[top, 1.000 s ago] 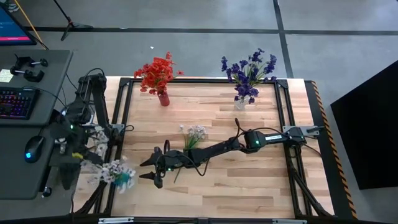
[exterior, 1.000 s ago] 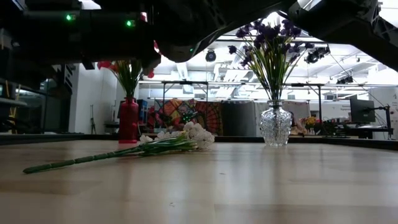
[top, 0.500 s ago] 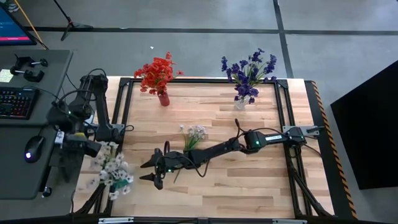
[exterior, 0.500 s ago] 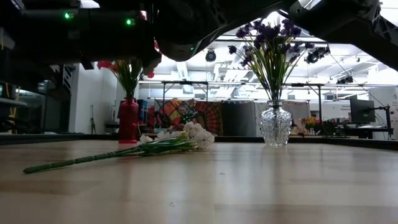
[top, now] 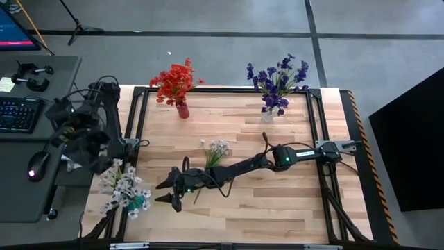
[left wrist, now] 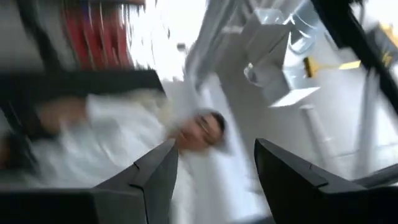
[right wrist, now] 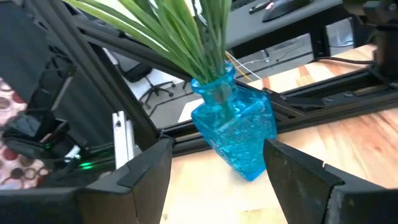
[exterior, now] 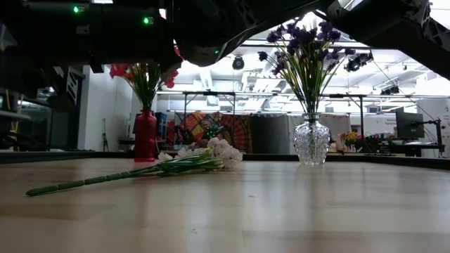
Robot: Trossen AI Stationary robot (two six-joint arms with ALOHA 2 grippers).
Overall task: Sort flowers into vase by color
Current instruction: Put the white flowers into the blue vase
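Wooden desk [top: 277, 201] carries a red vase [top: 182, 110] at 11 o'clock, a clear vase [top: 268, 114] of purple flowers at 1 o'clock, and a blue vase [top: 137, 201] of white sprigs at 8 o'clock. One white sprig [top: 215, 151] lies near centre. Right end effector [top: 166, 191], fingers apart, hovers by the blue vase. Left end effector [left wrist: 211, 168], fingers apart, is raised off the desk's 9 o'clock edge.

Grey concrete floor [top: 229, 17], dark desk [top: 28, 149] with keyboard [top: 19, 114].

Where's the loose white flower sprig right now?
High view: the white-blossomed, green-stemmed sprig lies flat mid-table, beside the right arm's open tool, nearer than the red vase.
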